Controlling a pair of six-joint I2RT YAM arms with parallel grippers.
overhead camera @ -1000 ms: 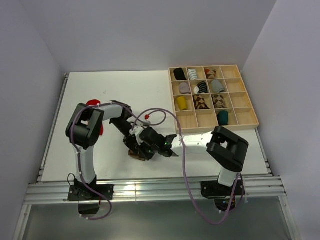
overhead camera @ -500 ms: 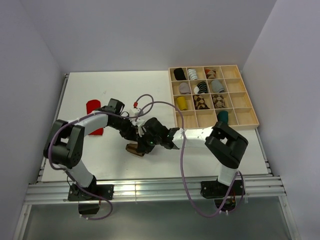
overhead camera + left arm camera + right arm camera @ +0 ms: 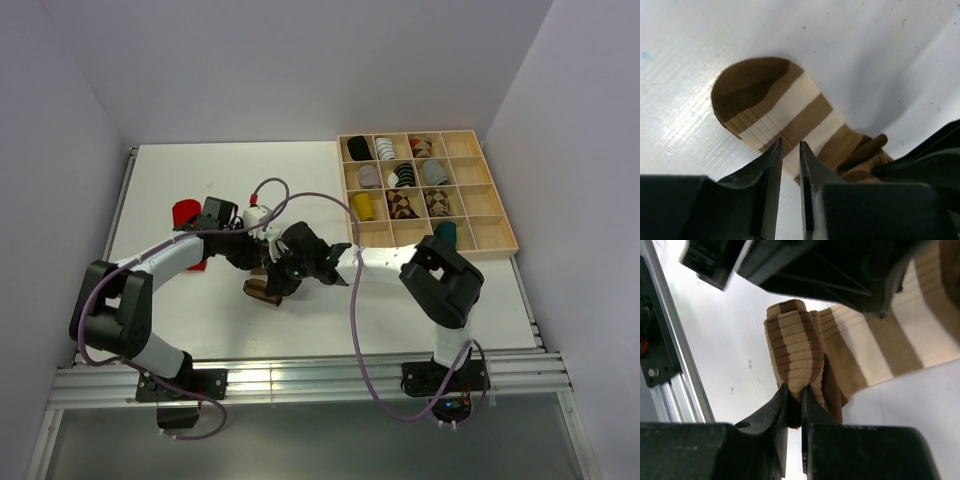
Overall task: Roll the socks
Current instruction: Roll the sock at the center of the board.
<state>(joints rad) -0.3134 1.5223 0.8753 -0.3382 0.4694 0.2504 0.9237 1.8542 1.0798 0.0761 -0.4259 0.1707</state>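
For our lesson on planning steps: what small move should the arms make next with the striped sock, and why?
Probably the right gripper should turn its roll further toward the toe: it pinches the sock's rolled end, while the striped length beyond lies flat, the left gripper at its edge.

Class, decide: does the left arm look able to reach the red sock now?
Probably yes: the red sock lies partly covered under the left arm, whose end effector is at the striped sock.

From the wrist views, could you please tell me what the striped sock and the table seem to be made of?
Striped sock: soft ribbed knit, matte; fine ribs and folds show. Table: smooth white sheet, perhaps plastic or laminate, slightly glossy; glare and faint parallel lines.
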